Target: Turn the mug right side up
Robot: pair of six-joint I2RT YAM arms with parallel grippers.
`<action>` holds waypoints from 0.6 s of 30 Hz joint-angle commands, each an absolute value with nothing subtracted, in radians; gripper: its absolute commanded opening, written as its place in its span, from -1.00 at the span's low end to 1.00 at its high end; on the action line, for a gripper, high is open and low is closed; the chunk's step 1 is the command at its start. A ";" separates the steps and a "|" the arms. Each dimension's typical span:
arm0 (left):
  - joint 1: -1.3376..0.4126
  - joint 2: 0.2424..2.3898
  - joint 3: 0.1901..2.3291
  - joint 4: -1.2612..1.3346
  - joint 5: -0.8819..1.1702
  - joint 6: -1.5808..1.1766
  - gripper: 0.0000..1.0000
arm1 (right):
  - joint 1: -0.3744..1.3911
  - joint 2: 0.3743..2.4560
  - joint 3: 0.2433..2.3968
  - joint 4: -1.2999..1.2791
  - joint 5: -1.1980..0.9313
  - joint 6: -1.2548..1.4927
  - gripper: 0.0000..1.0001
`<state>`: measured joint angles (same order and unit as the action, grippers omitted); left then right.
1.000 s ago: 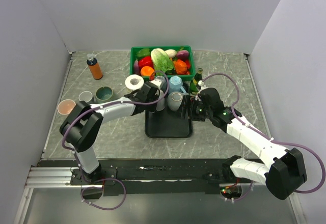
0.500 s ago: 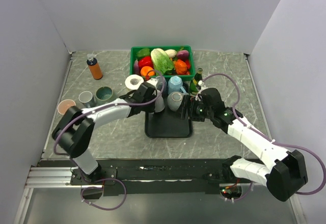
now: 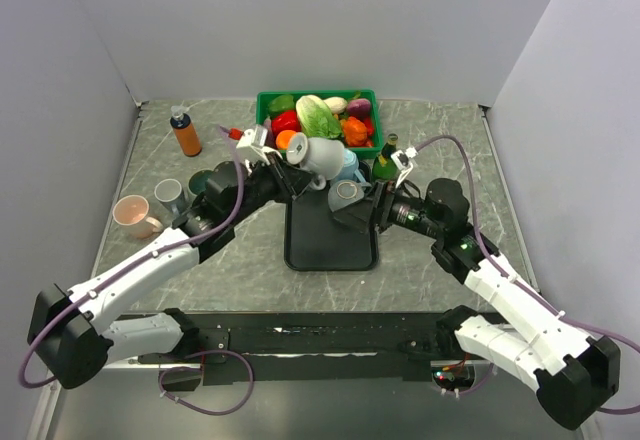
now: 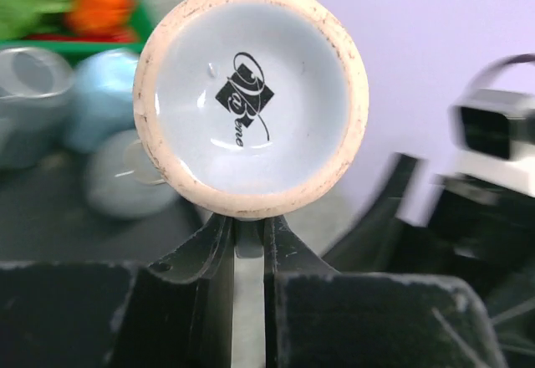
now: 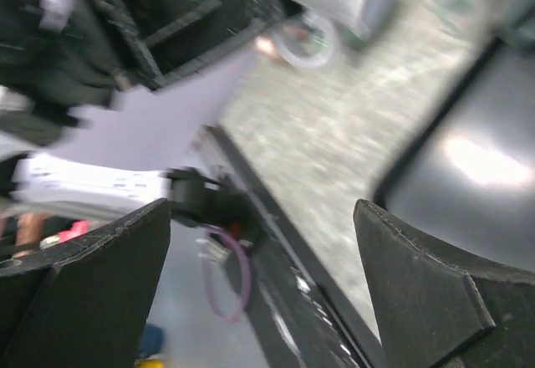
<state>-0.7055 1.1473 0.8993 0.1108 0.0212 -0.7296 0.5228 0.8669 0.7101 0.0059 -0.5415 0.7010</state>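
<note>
L hand (image 3: 288, 168) clamped on white mug (image 3: 318, 154), mug up in the air over 12 o'clock end of black tray (image 3: 330, 245), at 6 o'clock of green veg basket (image 3: 261, 108). L wrist cam: mug base w/ logo faces lens, fingers (image 4: 209, 251) pinched just below it. R hand (image 3: 362, 207) spread wide, nothing in it, approx tray's 2 o'clock corner, beside grey cup (image 3: 346, 194). Bench (image 3: 440, 140) grey marble.

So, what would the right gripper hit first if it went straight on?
Probably the left gripper or the mug it holds. The right gripper is open, but the view is blurred and depth unclear.
</note>
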 commanded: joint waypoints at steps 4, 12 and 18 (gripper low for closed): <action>-0.710 1.124 0.770 0.832 0.303 -1.063 -0.98 | 0.534 0.887 0.716 0.426 -0.681 0.870 0.91; -0.710 1.199 0.706 1.175 0.373 -1.250 -0.98 | 0.535 0.891 0.792 0.331 -0.644 0.808 0.88; -0.713 1.227 0.686 1.253 0.374 -1.311 -0.98 | 0.534 0.859 0.762 0.336 -0.583 0.798 0.83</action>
<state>-0.7067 1.2255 0.6773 0.9878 0.3511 -1.2312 0.5316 0.8909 0.7433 0.3080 -0.6312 0.8207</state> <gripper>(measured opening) 0.163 0.931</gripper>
